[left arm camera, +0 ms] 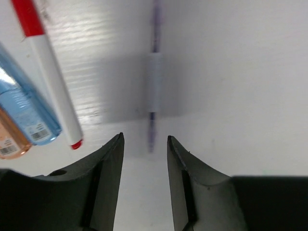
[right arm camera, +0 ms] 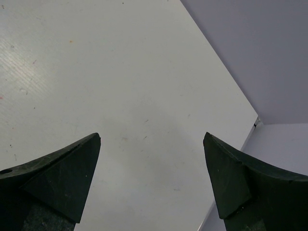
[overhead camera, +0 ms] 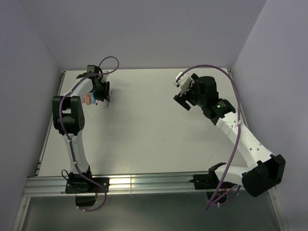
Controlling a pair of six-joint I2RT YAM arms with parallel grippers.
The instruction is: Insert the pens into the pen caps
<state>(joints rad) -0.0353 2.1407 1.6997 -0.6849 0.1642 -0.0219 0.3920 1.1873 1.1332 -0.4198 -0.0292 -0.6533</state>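
Note:
In the left wrist view a thin pen (left arm camera: 154, 86), purple at both ends with a white middle, lies on the white table just beyond my left gripper (left arm camera: 144, 139). That gripper is open with nothing between its fingers. To its left lie a white pen (left arm camera: 50, 82) with a red end section (left arm camera: 26, 17), a stubby blue pen (left arm camera: 26, 106) and an orange pen (left arm camera: 9, 142). From above, the left gripper (overhead camera: 102, 91) hangs at the far left beside these pens (overhead camera: 88, 99). My right gripper (overhead camera: 185, 101) is wide open over bare table (right arm camera: 120, 72). Loose pen caps are out of view.
The table's right edge (right arm camera: 231, 86) meets the grey wall close to the right gripper. Walls enclose the table on the left, back and right. An aluminium rail (overhead camera: 144, 183) with both arm bases runs along the near edge.

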